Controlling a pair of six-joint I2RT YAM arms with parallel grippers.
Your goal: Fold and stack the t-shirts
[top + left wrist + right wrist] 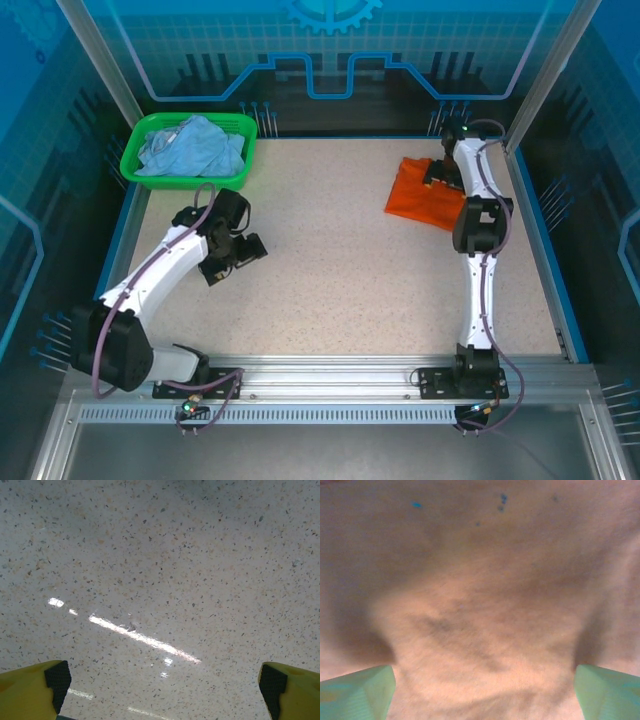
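Observation:
The bright orange t-shirt (422,203) lies folded into a small bundle at the back right of the table. My right gripper (437,172) is down on its far edge. In the right wrist view the orange cloth (485,605) spreads under and between the wide-apart fingers of the right gripper (485,680), which is open. The pale blue t-shirt (195,148) lies crumpled in the green basket (133,166) at the back left. My left gripper (238,258) hovers open over bare tabletop, with nothing between the fingers of the left gripper (165,685).
The speckled tabletop (340,270) stretches between the two arms. Blue rails edge the table's sides, and a metal rail runs along the front by the arm bases.

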